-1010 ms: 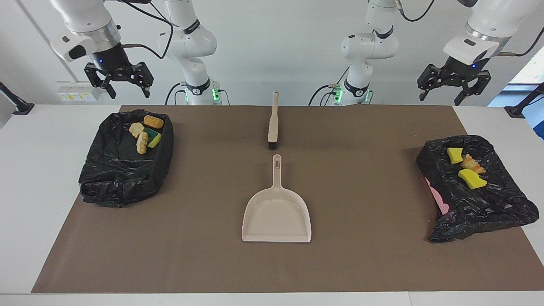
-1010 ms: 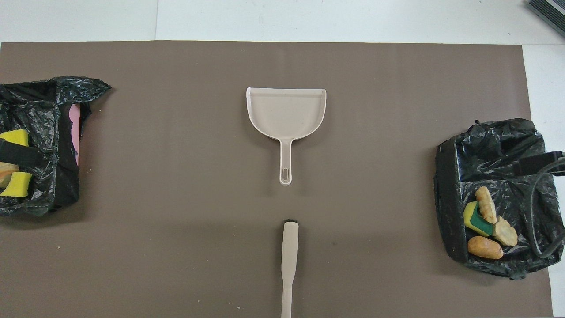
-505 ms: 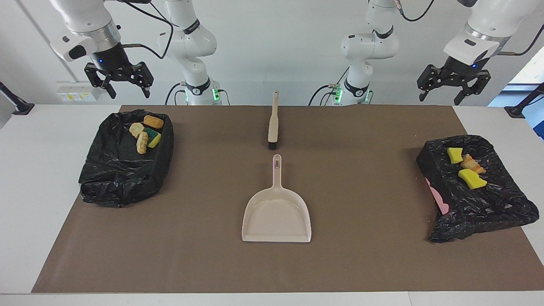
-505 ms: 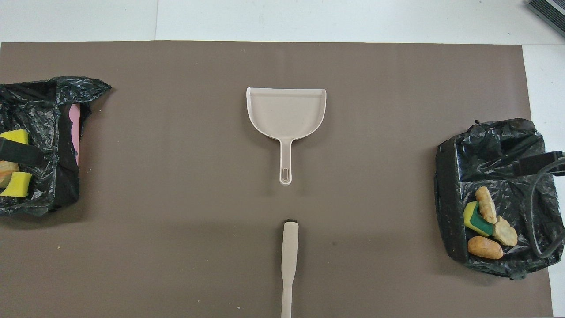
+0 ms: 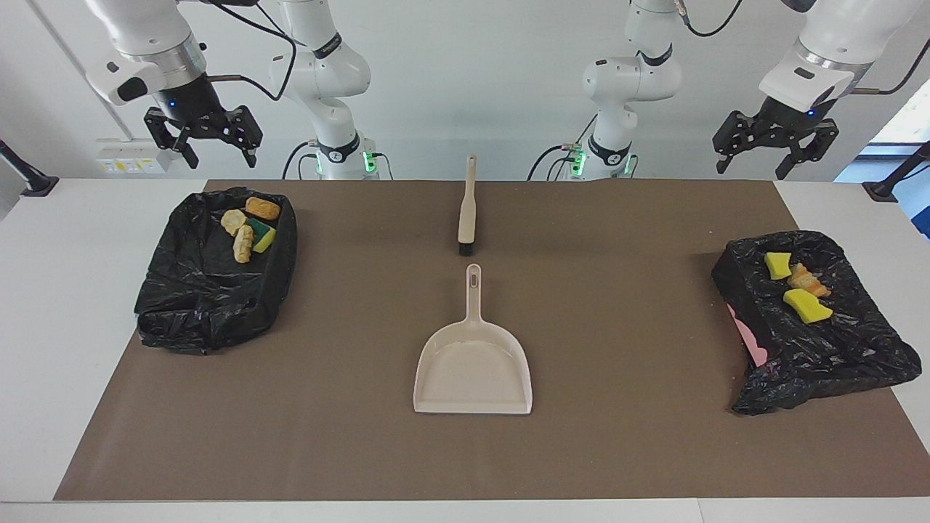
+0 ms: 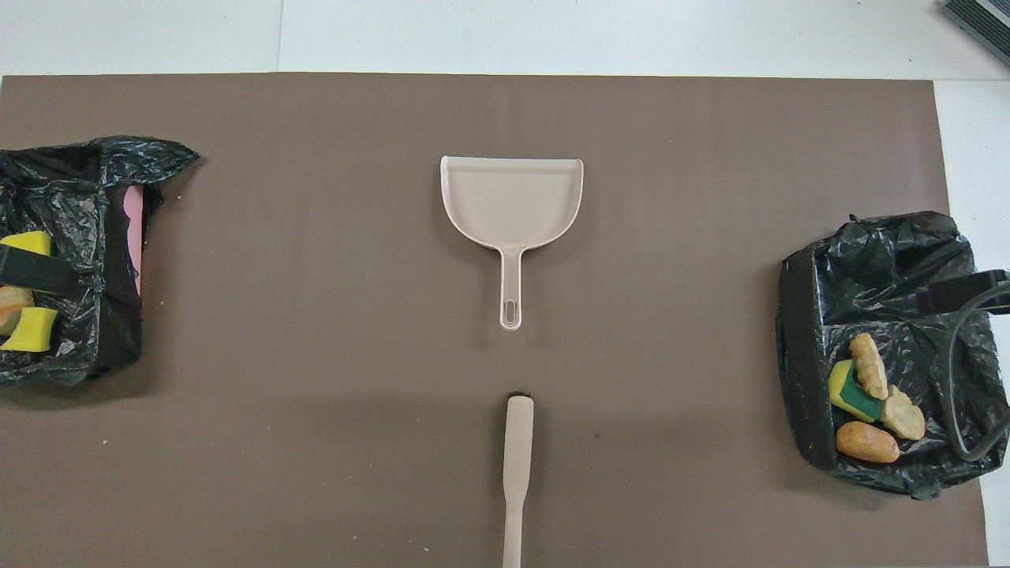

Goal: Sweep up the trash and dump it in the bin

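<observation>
nothing has shifted: dustpan (image 5: 473,370) between both bins, left gripper (image 5: 774,145) and right gripper (image 5: 205,140) raised above them, jaws apart.

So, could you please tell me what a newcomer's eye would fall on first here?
Probably the beige dustpan at the brown mat's middle, with the brush nearer the robots. Next, two black-bagged bins: one at the right arm's end, one at the left arm's, each holding yellow and tan scraps.

- The dustpan (image 5: 472,370) looked like smooth, matt beige plastic.
- The bin liners (image 5: 211,290) were crinkled, glossy black plastic film.
- The brown mat (image 5: 617,240) looked matt.
</observation>
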You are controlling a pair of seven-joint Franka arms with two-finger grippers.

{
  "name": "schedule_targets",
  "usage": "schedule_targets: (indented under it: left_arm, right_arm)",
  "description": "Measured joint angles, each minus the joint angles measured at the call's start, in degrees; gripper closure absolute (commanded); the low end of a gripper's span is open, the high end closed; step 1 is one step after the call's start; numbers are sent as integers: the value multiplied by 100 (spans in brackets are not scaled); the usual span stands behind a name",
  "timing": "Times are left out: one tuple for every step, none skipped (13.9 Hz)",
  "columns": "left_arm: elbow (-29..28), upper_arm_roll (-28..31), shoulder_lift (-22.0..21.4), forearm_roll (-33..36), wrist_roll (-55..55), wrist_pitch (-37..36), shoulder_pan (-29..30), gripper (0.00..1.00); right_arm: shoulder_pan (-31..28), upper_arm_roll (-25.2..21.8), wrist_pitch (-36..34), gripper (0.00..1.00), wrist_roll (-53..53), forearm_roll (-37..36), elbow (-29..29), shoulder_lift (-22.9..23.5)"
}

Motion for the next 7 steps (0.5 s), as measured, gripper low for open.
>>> schedule_targets:
  left_arm:
    - [-5, -1, 0, 0, -105, -9, 0, 0]
    - [-11, -3, 0, -1, -183, -21, 0, 0]
    - [-17, -5, 0, -2, -246, -27, 0, 0]
    - [-21, -7, 0, -4, -348, -28, 0, 0]
    - [-21, -14, 0, -6, -470, -28, 0, 0]
    - [-22, -25, 0, -8, -574, -27, 0, 0]
    - [-22, -31, 0, -8, -608, -27, 0, 0]
  right_arm:
    - [0, 0, 0, 0, 0, 0, 0, 0]
    - [0, 0, 0, 0, 0, 0, 0, 0]
    - [0, 0, 0, 0, 0, 0, 0, 0]
    - [0, 0, 0, 0, 0, 0, 0, 0]
    - [0, 0, 0, 0, 0, 0, 0, 0]
    - [0, 0, 0, 0, 0, 0, 0, 0]
    - [0, 0, 0, 0, 0, 0, 0, 0]
